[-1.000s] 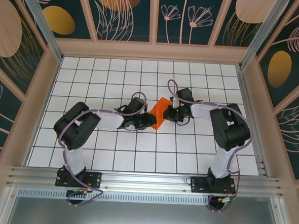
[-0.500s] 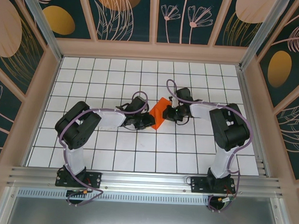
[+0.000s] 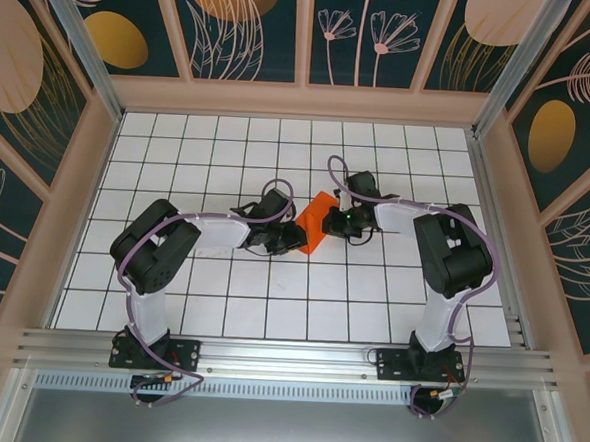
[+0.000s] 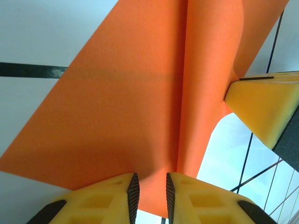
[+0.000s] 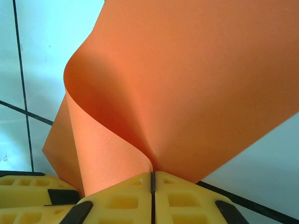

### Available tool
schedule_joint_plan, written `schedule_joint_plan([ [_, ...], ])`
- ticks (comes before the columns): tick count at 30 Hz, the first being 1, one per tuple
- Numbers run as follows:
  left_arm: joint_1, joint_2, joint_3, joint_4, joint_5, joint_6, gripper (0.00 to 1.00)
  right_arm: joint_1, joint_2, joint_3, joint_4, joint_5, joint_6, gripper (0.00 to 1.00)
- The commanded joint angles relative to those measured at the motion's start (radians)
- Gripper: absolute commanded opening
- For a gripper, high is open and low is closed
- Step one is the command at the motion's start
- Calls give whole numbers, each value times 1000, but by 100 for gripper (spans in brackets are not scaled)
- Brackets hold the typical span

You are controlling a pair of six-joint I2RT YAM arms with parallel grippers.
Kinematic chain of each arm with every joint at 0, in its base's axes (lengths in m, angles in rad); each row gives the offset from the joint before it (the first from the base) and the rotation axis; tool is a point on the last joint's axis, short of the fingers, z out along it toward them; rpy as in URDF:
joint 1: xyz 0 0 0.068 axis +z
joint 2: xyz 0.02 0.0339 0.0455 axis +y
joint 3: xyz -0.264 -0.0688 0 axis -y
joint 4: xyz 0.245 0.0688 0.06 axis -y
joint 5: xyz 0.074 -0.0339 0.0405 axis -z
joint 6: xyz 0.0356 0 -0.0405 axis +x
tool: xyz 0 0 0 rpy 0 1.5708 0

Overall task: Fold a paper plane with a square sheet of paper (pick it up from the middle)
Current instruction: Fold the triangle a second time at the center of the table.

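Clamping the plain orange sheet (image 3: 317,223): right pincer (image 5: 152,181) only.

A white table (image 3: 178,164) with black grid lines sits inside a pale wooden frame (image 3: 297,101). Dark teal wall panels (image 3: 260,49) carry peach flowers and leaves. A metal rail (image 3: 287,354) lines the near edge.
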Motion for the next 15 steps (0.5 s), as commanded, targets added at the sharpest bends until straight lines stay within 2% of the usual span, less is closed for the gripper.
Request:
schedule_joint_plan([
  [1,1,34,2,-73,-49,22,28,7,12,26,-15,11,-18,10],
  [7,1,4,14,-51,-37,38,28,6,26,26,-17,9,-21,10],
  [15,1,-109,15,80,19,45,29,6,33,22,-19,8,-27,10],
])
